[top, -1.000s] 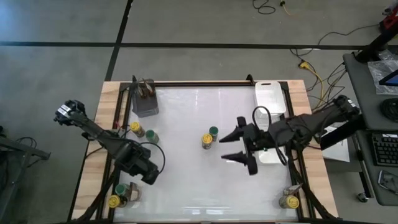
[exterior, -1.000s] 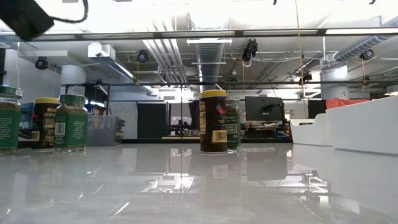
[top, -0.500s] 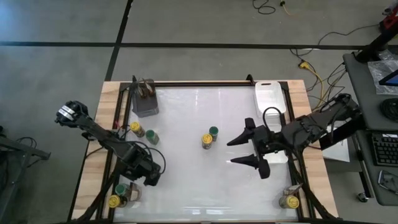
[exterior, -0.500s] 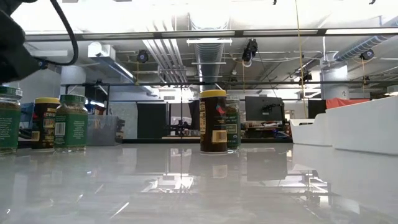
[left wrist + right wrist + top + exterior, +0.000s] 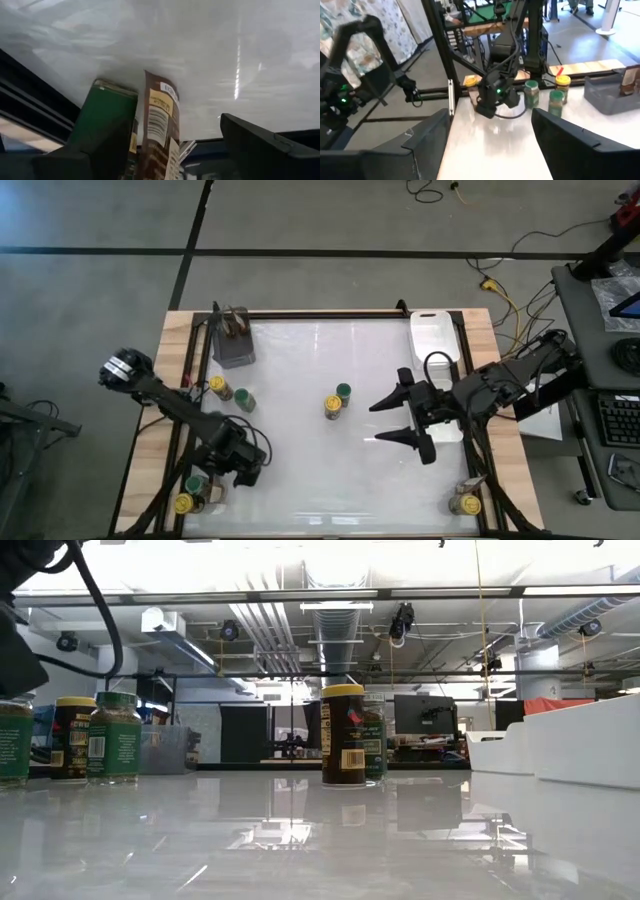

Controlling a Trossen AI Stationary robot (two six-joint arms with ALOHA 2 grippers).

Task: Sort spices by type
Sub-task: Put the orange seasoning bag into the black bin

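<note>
Several small clear spice jars stand upright on the white table. A yellow-lid jar (image 5: 217, 385) and a green-lid jar (image 5: 243, 400) stand at the left. A yellow-lid jar (image 5: 332, 406) and a green-lid jar (image 5: 343, 391) stand in the middle. A yellow-lid jar (image 5: 183, 503) and a green-lid jar (image 5: 193, 483) stand at the near left corner, and one jar (image 5: 463, 503) at the near right. My left gripper (image 5: 222, 477) is open over the near left pair. In the left wrist view its fingers stand either side of the green-lid jar (image 5: 105, 125) and a brown packet (image 5: 160, 130). My right gripper (image 5: 397, 420) is open and empty, right of the middle pair.
A grey square cup of brown sticks (image 5: 233, 340) stands at the far left. White trays (image 5: 433, 335) lie along the right side, one partly under my right arm. Black frame rails (image 5: 185, 380) run along the table's left and right edges.
My left gripper has gone down and toward the table's near edge, still open over the near left jars. My right gripper has drawn back a little toward the table's right edge, still open. No jar has moved.
</note>
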